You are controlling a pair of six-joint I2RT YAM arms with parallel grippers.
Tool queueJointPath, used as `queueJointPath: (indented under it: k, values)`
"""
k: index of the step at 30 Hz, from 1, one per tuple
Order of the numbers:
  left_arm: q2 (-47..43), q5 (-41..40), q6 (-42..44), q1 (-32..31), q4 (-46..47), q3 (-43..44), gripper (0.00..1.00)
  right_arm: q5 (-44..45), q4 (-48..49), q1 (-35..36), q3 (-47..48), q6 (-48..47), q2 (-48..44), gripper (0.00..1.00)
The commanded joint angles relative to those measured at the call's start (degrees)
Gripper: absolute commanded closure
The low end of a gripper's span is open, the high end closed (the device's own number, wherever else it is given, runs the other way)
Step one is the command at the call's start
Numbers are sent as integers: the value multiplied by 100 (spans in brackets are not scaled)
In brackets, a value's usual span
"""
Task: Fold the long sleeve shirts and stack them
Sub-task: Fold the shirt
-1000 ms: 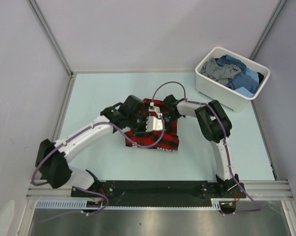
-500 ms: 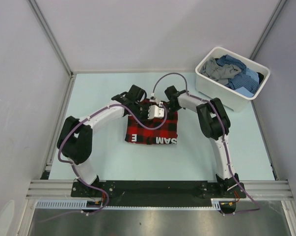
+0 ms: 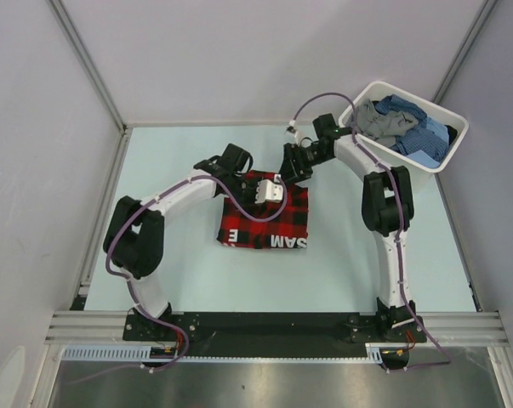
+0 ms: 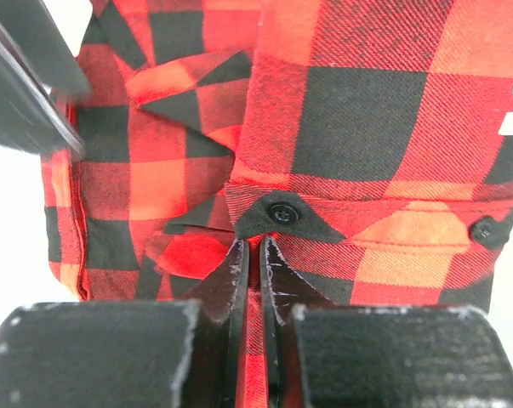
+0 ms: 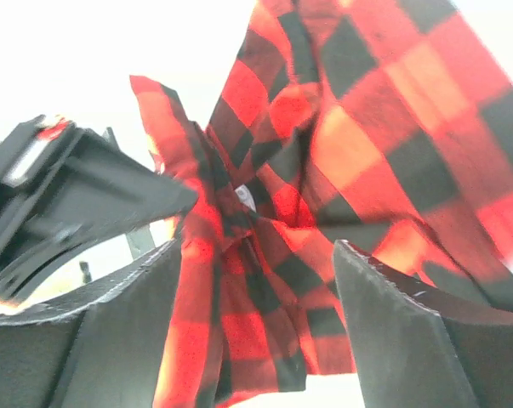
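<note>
The left tool (image 4: 254, 255) is pinching a fold of the red shirt (image 3: 269, 223), jaws nearly together. The shirt is lying folded mid-counter (image 3: 171, 280). The right tool (image 5: 258, 246) is hovering wide apart at its far edge, gripping nothing. Other shirts (image 3: 409, 127) are filling the tub (image 3: 367, 157).

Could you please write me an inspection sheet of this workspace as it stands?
Surface: pale blue table, one shirt on it.
Job's things: red-and-black check shirt folded mid-table; blue check shirt and grey shirt heaped in white tub, far right.
Clutter: nothing seen.
Grippers: left gripper shut on the red-and-black check shirt; right gripper open at its far edge.
Cables: purple cables, one looping high beside the tub.
Surroundings: plain grey walls.
</note>
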Motion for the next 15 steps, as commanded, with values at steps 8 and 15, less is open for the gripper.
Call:
queueJointPath:
  k: [8, 15]
  values:
    - [1309, 474, 50, 420, -150, 1342, 85, 40, -419, -585, -508, 3, -1168, 15]
    - [1635, 492, -389, 604, -132, 1949, 59, 489, -331, -594, -1097, -551, -1195, 15]
